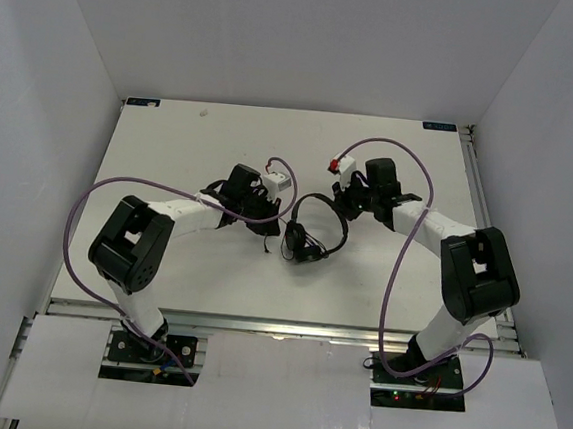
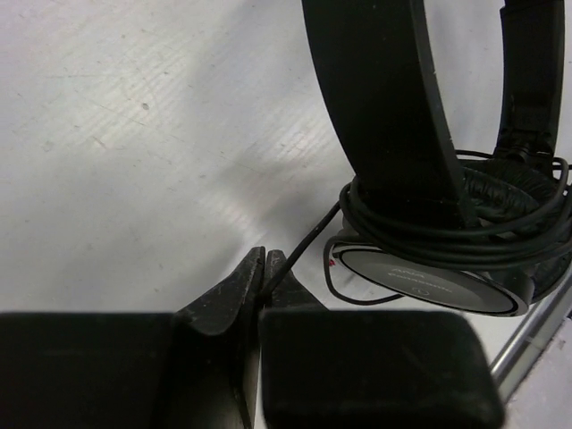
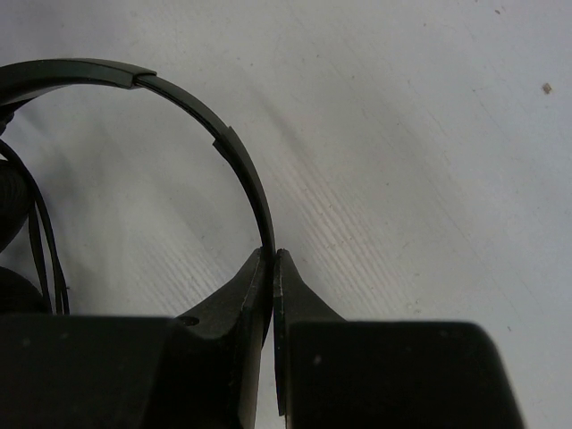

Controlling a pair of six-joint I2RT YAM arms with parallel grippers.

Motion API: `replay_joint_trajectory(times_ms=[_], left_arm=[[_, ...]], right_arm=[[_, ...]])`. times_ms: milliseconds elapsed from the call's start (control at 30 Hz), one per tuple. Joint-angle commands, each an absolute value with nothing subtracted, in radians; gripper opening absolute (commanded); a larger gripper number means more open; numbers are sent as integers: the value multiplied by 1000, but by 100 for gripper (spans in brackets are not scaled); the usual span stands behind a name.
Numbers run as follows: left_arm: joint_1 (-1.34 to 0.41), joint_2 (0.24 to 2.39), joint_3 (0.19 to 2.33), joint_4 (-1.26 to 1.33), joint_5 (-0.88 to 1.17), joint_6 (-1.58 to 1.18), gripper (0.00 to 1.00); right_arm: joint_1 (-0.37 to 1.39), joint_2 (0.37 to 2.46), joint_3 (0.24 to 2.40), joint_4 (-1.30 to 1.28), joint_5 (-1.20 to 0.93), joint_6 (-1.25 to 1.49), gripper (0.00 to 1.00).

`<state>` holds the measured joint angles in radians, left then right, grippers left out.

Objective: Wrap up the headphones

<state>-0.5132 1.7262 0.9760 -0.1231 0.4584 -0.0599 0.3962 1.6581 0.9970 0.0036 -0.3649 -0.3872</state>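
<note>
Black fingers of the left tool [image 2: 266, 259] filled the bottom of the left wrist view, drawn close with only a thin slit between them. A single strand of cord [image 2: 308, 237] ran down from the headphones [image 2: 420, 206] into that slit. Whether the strand was pinched or lay loose there could not be told.

That view alone showed the wrapping. Several turns of cord lay looped around the base of the headband [image 2: 375, 107], just above an earcup [image 2: 429, 279] whose flat outer face was turned up toward the camera.

Only the right wrist view showed how the right tool [image 3: 273, 255] held on. Its fingers were closed on the thin edge of the headband, which arched up and away to the left. A few cord strands and a dark edge of padding showed at the left border.

From above, the headphones lay near the middle of the white surface [image 1: 172, 144], between the two tools. The wrist views did not give this layout. The earcups sat together at the nearer, left end, close to the left tool. The arch bowed toward the far side and came down on the right at the right tool. The long axis therefore ran more front to back across the surface, slanted so that its far end lay to the right. Purple cables [image 1: 80, 219] looped above both arms.
</note>
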Motion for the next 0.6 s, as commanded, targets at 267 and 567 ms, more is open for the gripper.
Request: replay_joint_trajectory(times_ms=[267,567], left_arm=[[-483,1748,1076,-191,468,-3,34],[-483,1586,1008,-193,493,-20,55]], right_arm=[[400,1756,1088,28,-332,-353,8],[398,1671,1109,-58,-341,-331,55]])
